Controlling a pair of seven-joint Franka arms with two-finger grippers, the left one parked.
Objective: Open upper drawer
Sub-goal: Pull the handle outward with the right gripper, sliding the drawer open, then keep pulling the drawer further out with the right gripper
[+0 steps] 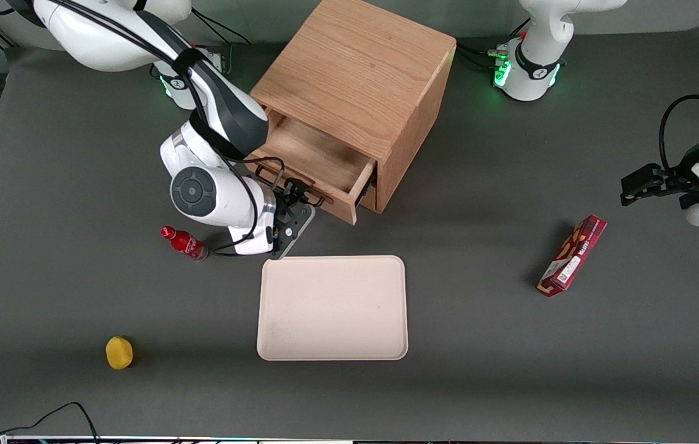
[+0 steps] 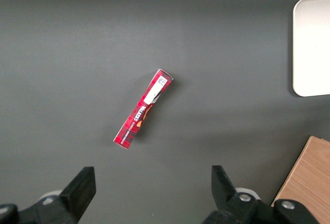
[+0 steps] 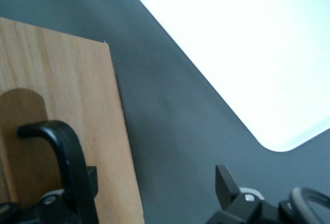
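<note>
Clock centre: the tray (image 1: 332,308) on the table (image 1: 479,382), read in the front view.
Cabinet (image 1: 355,68): 12 o'clock, farther from the camera.
Upper drawer (image 1: 318,154): pulled out of the cabinet front, toward the tray.
Gripper (image 1: 301,192): near 12 o'clock, at the drawer's handle (image 3: 67,152), fingers apart.
Bottle (image 1: 184,242): 10 o'clock, lying beside the working arm.
Round fruit (image 1: 119,353): near 9 o'clock, well apart.
Snack box (image 1: 572,255): near 3 o'clock, toward the parked arm's end.

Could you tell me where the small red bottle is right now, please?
In the front view the red bottle lies on the table beside the end effector, nearer the camera than the wooden cabinet, toward the working arm's end.
</note>
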